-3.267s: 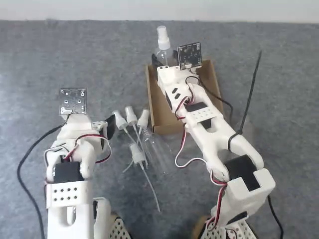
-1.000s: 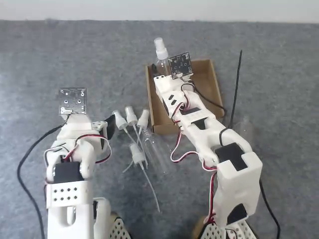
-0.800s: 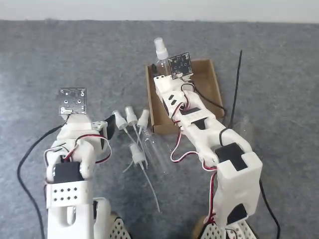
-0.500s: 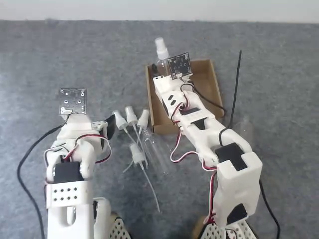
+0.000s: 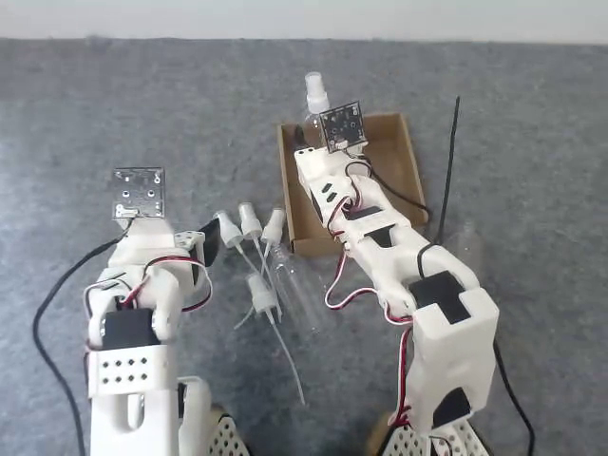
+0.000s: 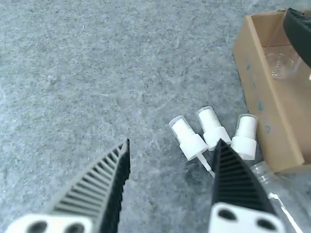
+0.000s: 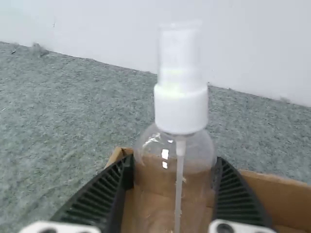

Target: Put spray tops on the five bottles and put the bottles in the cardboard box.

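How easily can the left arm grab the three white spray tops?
Probably easily, yes. The left gripper is open and the three spray tops lie on the carpet just past it, nothing in between.

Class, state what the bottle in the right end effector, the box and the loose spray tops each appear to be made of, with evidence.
The bottle: likely clear plastic, glossy; the cardboard shows through it and highlights glint, though glass is possible. The box: brown cardboard, matt, thin-walled. The spray tops: opaque white plastic, smooth, under translucent caps.
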Robot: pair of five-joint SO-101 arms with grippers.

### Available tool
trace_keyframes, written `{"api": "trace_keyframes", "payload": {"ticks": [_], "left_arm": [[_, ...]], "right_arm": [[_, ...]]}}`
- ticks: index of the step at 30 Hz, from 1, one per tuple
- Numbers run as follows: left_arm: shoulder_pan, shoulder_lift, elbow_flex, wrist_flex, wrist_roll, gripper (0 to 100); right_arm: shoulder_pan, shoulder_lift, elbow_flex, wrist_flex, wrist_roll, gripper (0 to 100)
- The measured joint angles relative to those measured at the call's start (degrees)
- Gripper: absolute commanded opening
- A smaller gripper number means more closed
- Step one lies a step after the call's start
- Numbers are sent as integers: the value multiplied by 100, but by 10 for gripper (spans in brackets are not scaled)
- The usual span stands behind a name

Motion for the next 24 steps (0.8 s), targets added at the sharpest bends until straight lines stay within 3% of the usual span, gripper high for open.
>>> {"api": "trace_keyframes", "payload": {"ticks": [12, 18, 24], "left_arm": [[0, 0, 0, 0, 0, 257], [0, 0, 0, 0, 0, 257], [0, 0, 0, 0, 0, 257]], "right_arm": [[0, -105, 0, 387, 9, 206], [0, -105, 0, 457, 9, 293], [0, -105, 0, 615, 9, 286]]}}
